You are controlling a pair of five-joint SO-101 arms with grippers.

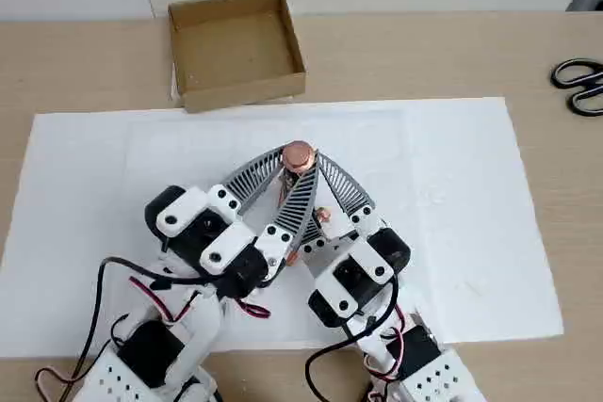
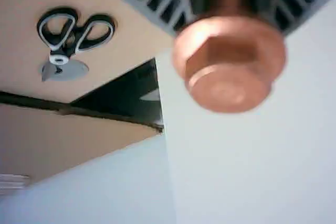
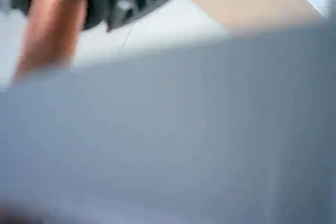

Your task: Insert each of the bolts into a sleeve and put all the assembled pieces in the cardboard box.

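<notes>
Copper bolt [image 2: 229, 61] pinched by left gripper [image 1: 288, 168]; right gripper [image 1: 316, 176] beside it, grip unclear

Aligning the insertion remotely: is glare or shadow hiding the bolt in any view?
High view: even light, soft highlight on the bolt, faint shadows on the white sheet. Left wrist view: bolt head evenly lit, no glare. Right wrist view: shank lit, shaded pale surface up close.

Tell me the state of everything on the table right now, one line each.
cardboard box, open, empty
bolt, gripped, head up
left gripper, shut on the bolt
right gripper, at the bolt, grip unclear
small copper part, loose on the white sheet
scissors, closed, lying flat
</notes>
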